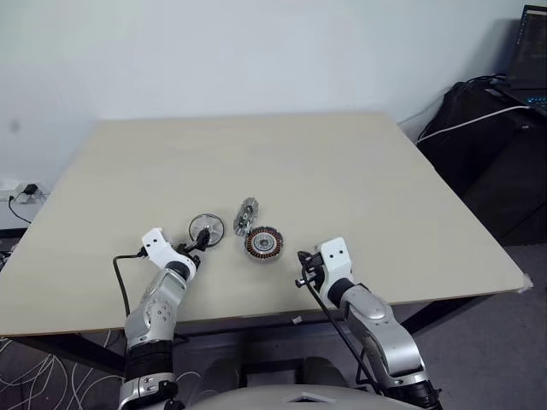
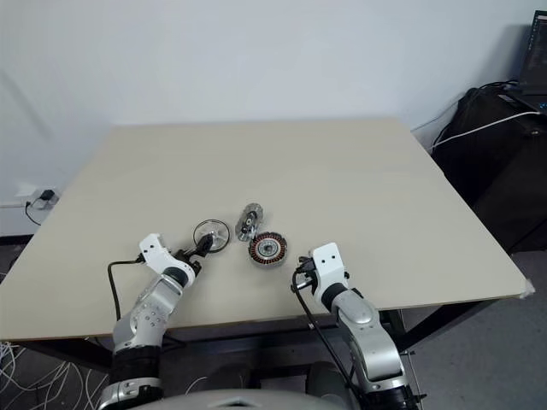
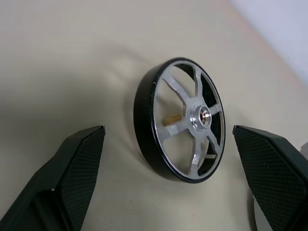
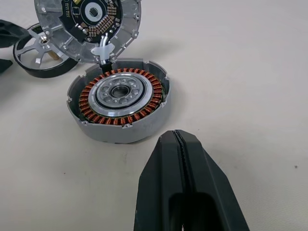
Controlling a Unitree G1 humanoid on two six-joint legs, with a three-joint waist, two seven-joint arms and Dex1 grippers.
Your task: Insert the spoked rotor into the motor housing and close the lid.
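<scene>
spoked rotor (image 3: 180,120): flat on table beside motor housing (image 4: 118,98), lid (image 4: 86,24) propped up behind | likely rigid, light, slick metal; grip across dark rim | left gripper (image 3: 171,185) fingers spread around it, untouched | right gripper (image 4: 180,144) fingers closed, empty

I am reaching my left hand (image 2: 203,245) to the near edge of the spoked rotor (image 2: 211,233) lying on the table (image 2: 359,179). Right of it the lid (image 2: 248,220) is standing tilted beside the motor housing (image 2: 267,248). I am holding my right hand (image 2: 298,275) just near the housing.
</scene>
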